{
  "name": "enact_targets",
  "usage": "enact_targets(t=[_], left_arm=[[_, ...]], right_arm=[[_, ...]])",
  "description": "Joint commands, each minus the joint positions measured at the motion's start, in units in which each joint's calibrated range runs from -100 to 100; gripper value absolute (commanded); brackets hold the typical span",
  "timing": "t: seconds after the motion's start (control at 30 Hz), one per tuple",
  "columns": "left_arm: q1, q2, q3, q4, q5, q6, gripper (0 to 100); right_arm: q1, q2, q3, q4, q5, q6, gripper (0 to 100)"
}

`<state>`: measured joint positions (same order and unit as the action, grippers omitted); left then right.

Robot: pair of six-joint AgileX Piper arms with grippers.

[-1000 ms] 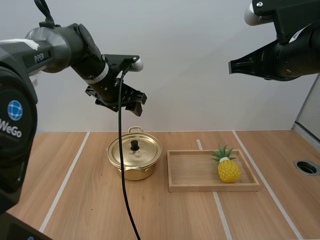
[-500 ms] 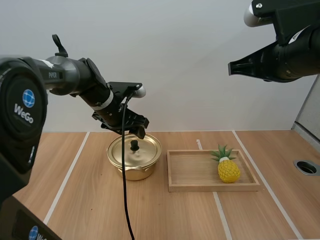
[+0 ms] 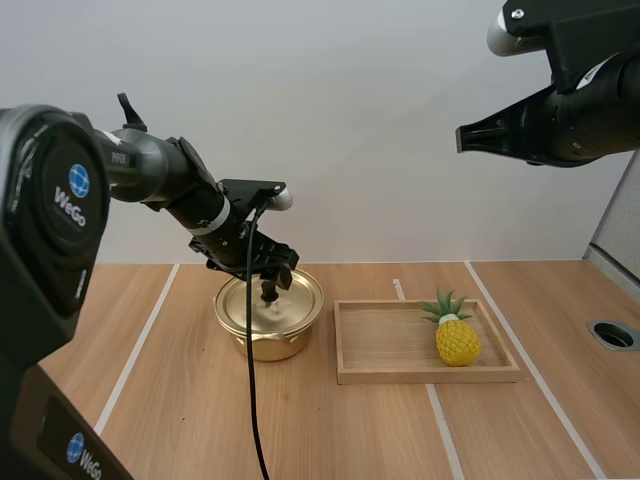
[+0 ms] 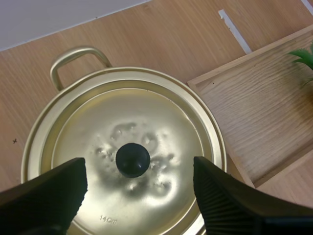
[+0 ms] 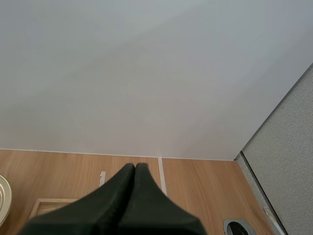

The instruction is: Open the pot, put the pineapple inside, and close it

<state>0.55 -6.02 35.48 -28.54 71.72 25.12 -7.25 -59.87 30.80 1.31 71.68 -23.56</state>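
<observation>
Biggest change first: your left arm has dropped from well above the pot [image 3: 262,338] in about 1 second. The left claw [image 3: 270,270] now sits right over the lid [image 4: 146,122]. Its 2 fingers are spread wide, with the black knob [image 4: 132,159] in the gap. In the left wrist view the ribbed faces stand on either side of the knob without touching it, so nothing's gripped yet. Your right claw [image 3: 462,135] hasn't budged. It's parked high over the right side, fingers pressed together on nothing.

For the task, I'd say the approach is basically done and you're still on step 1. The lid's on and the pineapple [image 3: 457,338] is untouched. The knob looks slightly off-centre in the gap, closer to 1 finger. I'd nudge that before pinching, or the lid may tilt as it lifts.

The table [image 3: 160,400] is pale wood with a few white tape lines. The wooden tray [image 3: 390,345] lies just beside the pot on its right, nearly touching. The pineapple is at the tray's right end, leaves pointing toward the back.

There's lots of bare table left of the pot and in front of it, so that's where I'd drop the lid. Going right means crowding the tray.
</observation>
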Motion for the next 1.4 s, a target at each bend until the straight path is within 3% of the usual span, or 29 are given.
enact_targets(t=[0.0, 1.2, 1.23, 1.33, 1.37], left_arm=[[-0.17, 0.7, 0.2, -1.5, -0.9, 0.4, 100], [-0.17, 6.1, 0.2, -3.1, -7.6, 4.8, 100], [-0.17, 6.1, 0.2, -3.1, -7.4, 4.8, 90], [-0.17, 6.1, 0.2, -3.1, -7.2, 4.0, 26], [-0.17, 6.1, 0.2, -3.1, -7.2, 3.7, 0]], right_arm=[[-0.3, -0.1, -0.5, 0.5, -0.4, -0.3, 0], [-0.3, -0.1, -0.5, 0.5, 1.5, -0.3, 0], [-0.3, -0.1, -0.5, 0.5, 1.6, -0.3, 0], [-0.3, -0.1, -0.5, 0.5, 1.6, -0.3, 0], [-0.3, -0.1, -0.5, 0.5, 1.6, -0.3, 0]])
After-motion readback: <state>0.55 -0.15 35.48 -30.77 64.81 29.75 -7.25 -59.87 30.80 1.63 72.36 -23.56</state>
